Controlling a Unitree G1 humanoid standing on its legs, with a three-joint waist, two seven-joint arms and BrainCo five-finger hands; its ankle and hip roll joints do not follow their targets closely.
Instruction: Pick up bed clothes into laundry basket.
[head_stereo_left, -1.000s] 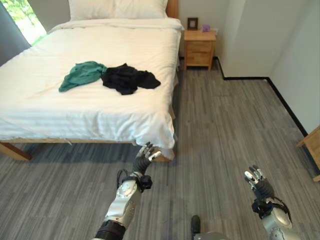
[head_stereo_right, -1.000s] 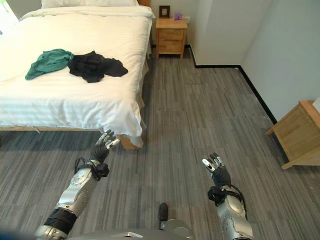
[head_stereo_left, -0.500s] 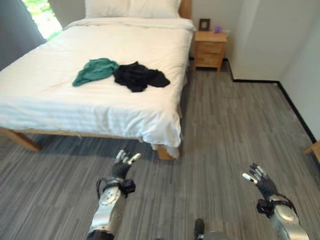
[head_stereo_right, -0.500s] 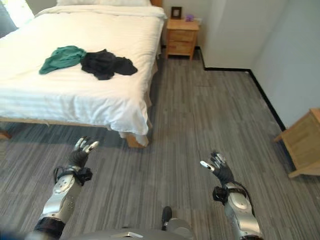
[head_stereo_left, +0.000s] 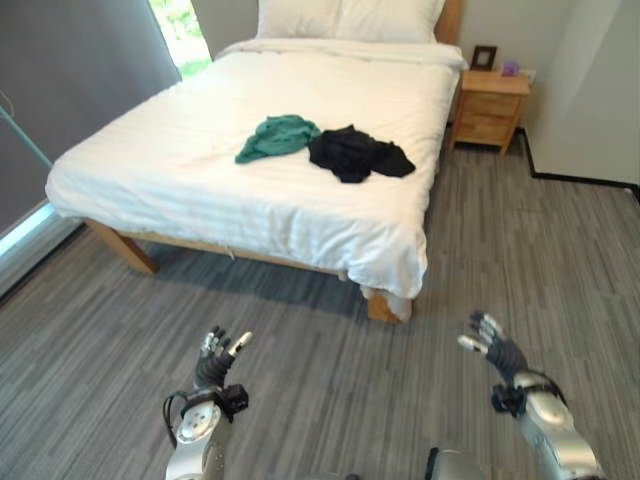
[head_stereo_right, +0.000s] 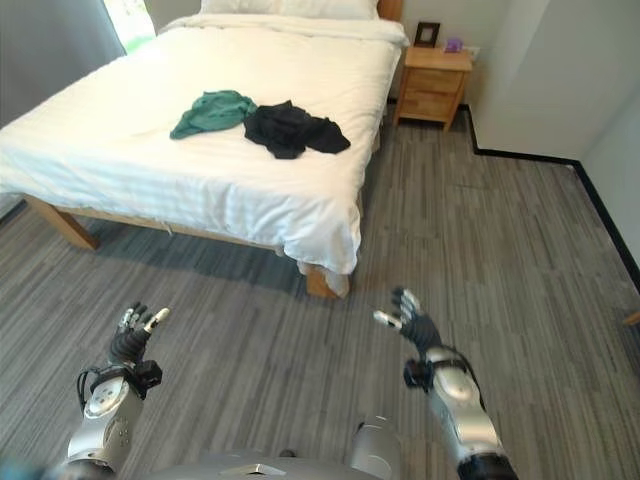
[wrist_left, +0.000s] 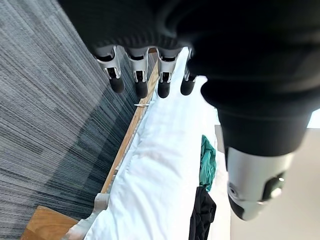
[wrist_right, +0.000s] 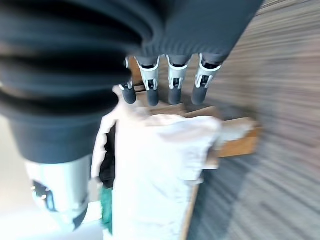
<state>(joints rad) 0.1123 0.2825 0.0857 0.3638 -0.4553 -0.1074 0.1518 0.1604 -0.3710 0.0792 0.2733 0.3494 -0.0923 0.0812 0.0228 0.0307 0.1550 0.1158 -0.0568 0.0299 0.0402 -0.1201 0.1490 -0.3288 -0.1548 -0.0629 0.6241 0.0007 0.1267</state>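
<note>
Grey plank floor (head_stereo_left: 300, 350) separates both empty, straight-fingered robot hands, left robot hand (head_stereo_left: 218, 355) and right robot hand (head_stereo_left: 488, 345), from the bed (head_stereo_left: 200, 170). Green garment (head_stereo_left: 277, 136) and black garment (head_stereo_left: 355, 155) touch; a loose grasp may drag both or drop one.

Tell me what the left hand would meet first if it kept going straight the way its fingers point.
Probably the bed: the left hand, open and empty above bare floor, points toward its near side. Depth is unclear.
</note>
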